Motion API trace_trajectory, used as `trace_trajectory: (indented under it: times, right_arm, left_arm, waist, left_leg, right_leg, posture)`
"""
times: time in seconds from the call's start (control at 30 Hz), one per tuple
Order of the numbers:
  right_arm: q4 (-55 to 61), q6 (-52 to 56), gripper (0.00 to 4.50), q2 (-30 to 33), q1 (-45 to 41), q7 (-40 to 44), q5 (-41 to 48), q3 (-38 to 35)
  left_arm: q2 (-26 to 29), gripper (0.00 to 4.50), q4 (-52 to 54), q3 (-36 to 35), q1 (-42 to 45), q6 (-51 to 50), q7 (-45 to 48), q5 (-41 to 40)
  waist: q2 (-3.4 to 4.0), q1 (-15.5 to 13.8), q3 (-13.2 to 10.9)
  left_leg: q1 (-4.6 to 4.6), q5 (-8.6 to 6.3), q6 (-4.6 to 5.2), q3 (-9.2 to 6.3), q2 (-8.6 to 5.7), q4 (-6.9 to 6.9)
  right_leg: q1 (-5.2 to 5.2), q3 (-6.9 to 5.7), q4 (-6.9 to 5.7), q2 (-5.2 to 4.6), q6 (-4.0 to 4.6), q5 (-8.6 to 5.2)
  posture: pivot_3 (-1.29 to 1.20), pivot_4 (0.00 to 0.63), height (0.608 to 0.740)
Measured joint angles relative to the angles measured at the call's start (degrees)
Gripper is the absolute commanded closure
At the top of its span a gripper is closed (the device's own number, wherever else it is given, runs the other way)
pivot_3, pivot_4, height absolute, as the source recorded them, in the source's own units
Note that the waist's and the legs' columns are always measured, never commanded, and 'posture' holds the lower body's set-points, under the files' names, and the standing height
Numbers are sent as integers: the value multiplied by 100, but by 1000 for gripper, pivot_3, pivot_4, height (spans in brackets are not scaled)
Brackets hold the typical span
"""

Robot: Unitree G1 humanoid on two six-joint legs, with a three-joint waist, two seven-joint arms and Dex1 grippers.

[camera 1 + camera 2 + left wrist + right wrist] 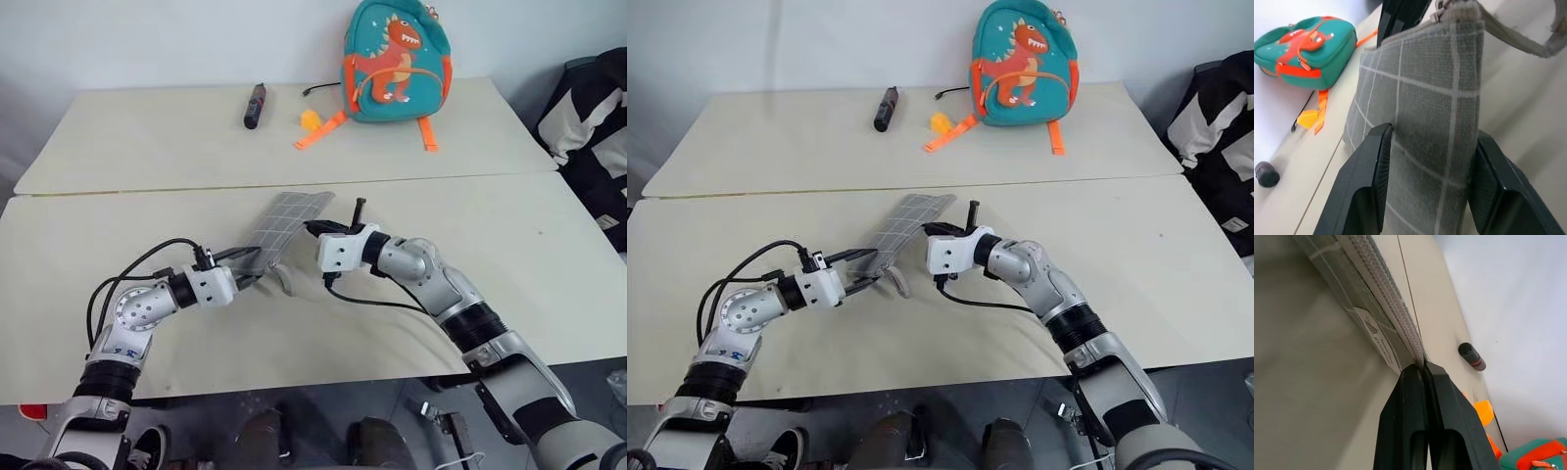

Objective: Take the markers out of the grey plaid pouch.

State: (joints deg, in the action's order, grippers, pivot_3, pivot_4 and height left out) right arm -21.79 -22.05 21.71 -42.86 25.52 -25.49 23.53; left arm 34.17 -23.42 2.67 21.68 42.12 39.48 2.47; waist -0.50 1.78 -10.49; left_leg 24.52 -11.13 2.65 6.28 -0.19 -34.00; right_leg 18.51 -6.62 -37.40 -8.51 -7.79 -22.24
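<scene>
The grey plaid pouch (286, 221) hangs tilted just above the near table, between my two grippers. My right gripper (312, 230) is shut on the pouch's zipper edge (1382, 298), near the white label. At the pouch's lower end, my left gripper (257, 272) is open. Its two black fingers (1374, 171) stand on either side of the plaid fabric (1425, 122). A grey strap loop (284, 282) dangles from that end. The markers are hidden.
On the far table lie a thick dark stick with a reddish band (255, 105), a small yellow thing (310, 120) and a teal dinosaur backpack (396, 61) with orange straps. A black and white item (593, 127) sits beyond the right edge. A seam joins the two tables.
</scene>
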Motion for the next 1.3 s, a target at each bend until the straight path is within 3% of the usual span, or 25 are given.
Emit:
trace_trajectory:
  times: [0.2, 0.33, 0.43, 0.57, 0.7, 0.9, 1.03, 1.3]
  right_arm:
    - [1, 74, 4500, -56, 24, 5, 4, 0]
    - [11, 91, 4500, -63, 42, 69, 118, -18]
    - [146, 242, 3912, -113, 212, 416, 657, -182]
    - [633, 797, 2562, -91, 486, 942, 1482, -582]
    - [1923, 2943, 1234, -127, 1099, 1580, 3246, -1274]
    - [3545, 6814, 1234, -27, 1435, 1463, 6242, -2447]
    - [4096, 8516, 1234, -352, 1470, 896, 7879, -2689]
    - [4278, 9417, 1234, -883, 1623, -108, 8468, -2431]
  left_arm:
    - [27, 4465, 41, 4, -64, -9, -42, -20]
    - [66, 4465, 42, 2, -67, 4, -61, -29]
    - [94, 4500, 49, 1, -110, 52, -56, -79]
    - [158, 4500, 48, -2, -188, 116, -109, -19]
    - [227, 4500, 26, -12, -167, 298, -202, 84]
    - [305, 4500, -120, 33, -26, 801, -382, 498]
    - [303, 4500, -282, 122, 133, 1091, -506, 735]
    - [278, 4500, -435, 309, 282, 1232, -624, 879]
  waist:
    - [0, 3, 0]
    - [0, 0, 0]
    - [-1, -11, -1]
    - [-2, -10, -1]
    - [-2, -26, -1]
    - [-2, -24, -1]
    - [-2, -16, -1]
    - [-4, -29, -1]
  left_leg:
    - [0, 0, 0, 0, 0, 0]
    - [0, 0, 0, 0, 0, 0]
    - [0, 0, 1, -1, -1, -1]
    - [0, 0, 1, -3, 0, -1]
    - [3, -3, 4, -15, 0, 0]
    - [35, -6, 4, -35, 1, 0]
    - [48, -8, -2, -40, 6, 3]
    - [56, -4, 5, -38, -6, 1]
  right_leg:
    - [0, -1, 1, 0, 0, 0]
    - [-2, -1, 2, 0, 0, 0]
    - [-5, -1, 7, -2, 0, 0]
    - [-5, -3, 7, -1, 0, 0]
    - [-12, -1, 18, -6, 0, 0]
    - [-2, -3, 51, -11, 2, 1]
    - [6, -14, 49, -8, 2, 1]
    - [7, -45, 48, -3, 1, 1]
  posture:
    - [0, 150, 740]
    - [0, 150, 740]
    - [0, 150, 740]
    - [0, 150, 740]
    - [0, 150, 740]
    - [0, 150, 740]
    - [0, 150, 740]
    - [0, 150, 740]
